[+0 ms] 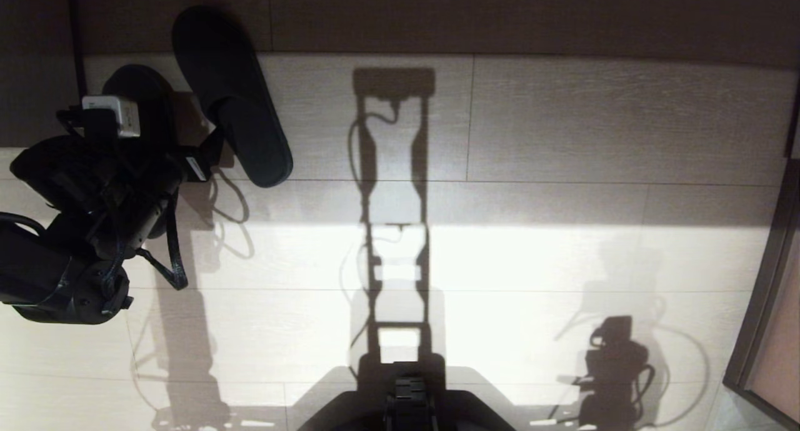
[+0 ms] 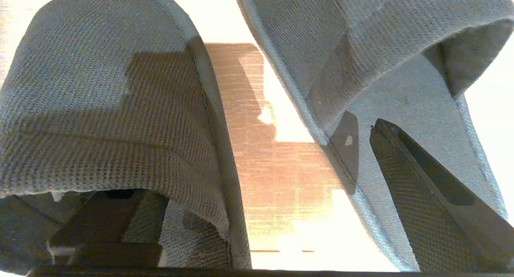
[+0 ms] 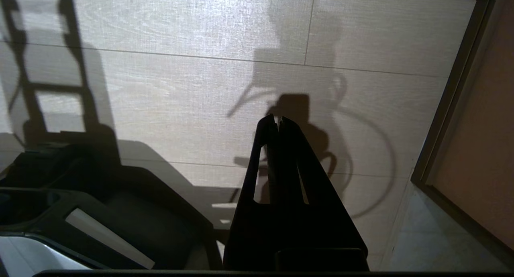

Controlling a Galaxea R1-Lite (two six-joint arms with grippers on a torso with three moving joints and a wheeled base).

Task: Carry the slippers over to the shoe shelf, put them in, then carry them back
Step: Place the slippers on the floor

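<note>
Two slippers [image 1: 234, 100] lie on pale floor [image 1: 562, 137], head view, left gripper [image 1: 187, 150] low between them | left wrist: fingers [image 2: 417, 188] spread wide, one inside each slipper's open heel, nothing clamped | right wrist: right gripper [image 3: 278, 122] closed, empty, above floor

The left wrist view shows the two slippers [image 2: 104, 120] lying apart on a pale wood-grain floor [image 2: 277, 180], a strip of lit floor between them. One gripper finger [image 2: 425, 196] rests inside the open heel of one slipper; the other finger [image 2: 104, 229] appears to sit under the other slipper's fabric upper, partly hidden. The fingers stand wide apart.
</note>
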